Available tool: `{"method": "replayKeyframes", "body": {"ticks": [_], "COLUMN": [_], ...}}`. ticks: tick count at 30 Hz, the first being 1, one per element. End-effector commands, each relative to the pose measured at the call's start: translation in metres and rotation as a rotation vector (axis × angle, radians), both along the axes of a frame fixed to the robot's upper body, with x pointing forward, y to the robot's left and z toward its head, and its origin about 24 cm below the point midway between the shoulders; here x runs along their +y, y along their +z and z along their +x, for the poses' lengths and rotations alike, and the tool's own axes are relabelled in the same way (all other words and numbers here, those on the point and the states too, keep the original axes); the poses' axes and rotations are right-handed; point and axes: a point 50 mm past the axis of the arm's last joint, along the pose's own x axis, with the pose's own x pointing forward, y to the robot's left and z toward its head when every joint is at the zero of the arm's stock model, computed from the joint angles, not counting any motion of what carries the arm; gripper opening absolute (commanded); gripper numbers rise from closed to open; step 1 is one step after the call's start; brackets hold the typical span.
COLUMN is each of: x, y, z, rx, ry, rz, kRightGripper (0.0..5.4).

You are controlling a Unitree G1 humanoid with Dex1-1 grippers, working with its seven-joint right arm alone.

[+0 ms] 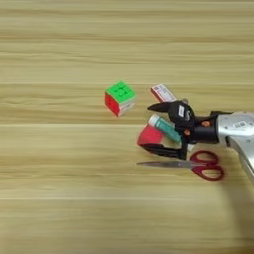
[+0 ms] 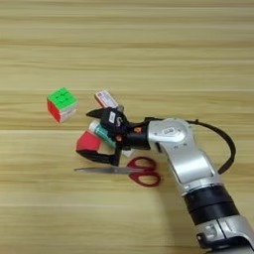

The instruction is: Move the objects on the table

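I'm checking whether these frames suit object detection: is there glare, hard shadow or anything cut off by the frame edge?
Left eye view: even, soft light on the table, no glare, only faint shadow under the scissors; the silver forearm is cut off at the right edge. Right eye view: same flat light; the forearm is cut off at the bottom right corner, and the open end effector partly hides the glue stick beside the red cube.

glue stick [image 1: 164,127]: partly behind end effector [image 1: 149,127] | flat box [image 2: 107,99]: print unreadable | forearm [image 1: 240,130]: cut by right edge

puzzle cube [image 1: 120,97] left (box [image 1: 163,93] right), scissors [image 1: 191,164] nearest
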Motion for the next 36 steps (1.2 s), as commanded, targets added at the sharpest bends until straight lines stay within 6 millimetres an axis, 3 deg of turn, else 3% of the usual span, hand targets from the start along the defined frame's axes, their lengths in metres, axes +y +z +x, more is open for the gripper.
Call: {"method": "replayKeyframes", "body": {"ticks": [1, 11, 36], "x": [0.001, -0.001, -0.001], "y": [0.019, 0.007, 0.000], "z": [0.008, 0.010, 0.015], "rx": [-0.089, -0.057, -0.071], "ry": [-0.004, -0.019, -0.038], "rz": [-0.027, -0.053, -0.059], "kRightGripper": [5.35, 5.35, 2.73]}}
